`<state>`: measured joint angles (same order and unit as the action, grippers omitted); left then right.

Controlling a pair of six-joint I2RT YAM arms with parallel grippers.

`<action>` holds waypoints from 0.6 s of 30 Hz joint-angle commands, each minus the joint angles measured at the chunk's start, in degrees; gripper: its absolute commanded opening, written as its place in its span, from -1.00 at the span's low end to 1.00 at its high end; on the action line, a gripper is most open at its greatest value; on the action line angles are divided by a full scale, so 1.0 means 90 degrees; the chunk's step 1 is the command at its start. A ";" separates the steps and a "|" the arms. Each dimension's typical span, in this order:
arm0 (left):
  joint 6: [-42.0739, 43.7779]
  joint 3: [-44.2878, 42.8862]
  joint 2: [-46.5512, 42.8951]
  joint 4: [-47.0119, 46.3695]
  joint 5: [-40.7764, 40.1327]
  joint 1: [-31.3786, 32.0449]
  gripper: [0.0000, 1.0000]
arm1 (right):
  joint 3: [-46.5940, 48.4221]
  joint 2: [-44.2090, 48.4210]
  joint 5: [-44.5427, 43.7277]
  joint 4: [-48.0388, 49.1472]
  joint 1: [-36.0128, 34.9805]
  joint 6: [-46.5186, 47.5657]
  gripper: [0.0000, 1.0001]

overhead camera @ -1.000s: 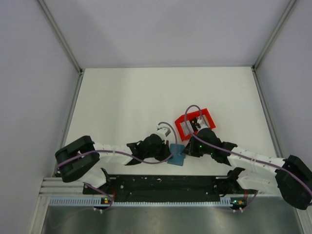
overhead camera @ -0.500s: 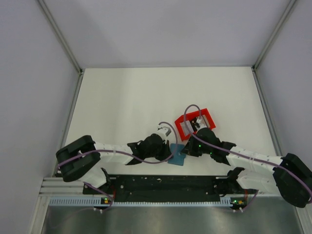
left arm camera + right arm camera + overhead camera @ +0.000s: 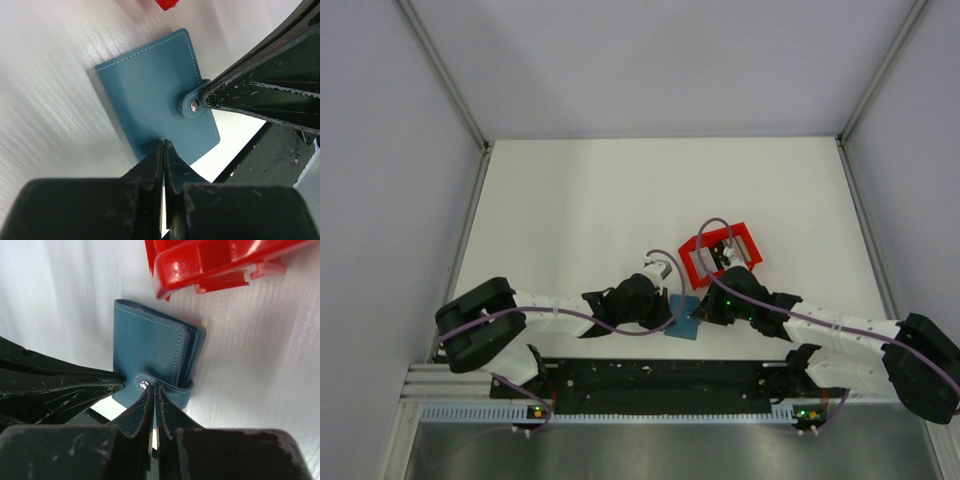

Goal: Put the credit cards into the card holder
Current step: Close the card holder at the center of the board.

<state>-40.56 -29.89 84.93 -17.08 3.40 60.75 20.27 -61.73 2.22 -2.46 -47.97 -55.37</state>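
At lower centre of the overhead frame, we see the wallet [image 3: 682,320] on the tabletop [image 3: 620,200], just below the red tray [image 3: 688,262]. The left claw [image 3: 164,147] is pressed together at its edge; the right claw [image 3: 152,390] pinches its snap strap.

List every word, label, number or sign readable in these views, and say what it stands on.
None can be read.
The teal wallet shows plain leather and stitching only.
Its snap carries no visible marking.
The red tray is blank.
The arms show no legible lettering in the overhead view.
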 commanded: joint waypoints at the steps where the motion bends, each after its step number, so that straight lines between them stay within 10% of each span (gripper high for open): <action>1: 0.0082 -0.0107 0.0154 0.0209 -0.0085 0.0037 -0.99 | 0.0160 0.0131 -0.0362 -0.0166 -0.0120 -0.0185 -0.95; 18: 0.0102 -0.0136 0.0154 0.0248 -0.0055 0.0047 -0.99 | 0.0296 -0.0289 -0.0422 0.0137 -0.0305 -0.0205 -0.95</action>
<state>-40.53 -30.13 84.93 -16.60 3.38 60.80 20.34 -62.85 -0.23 -2.57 -49.74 -57.04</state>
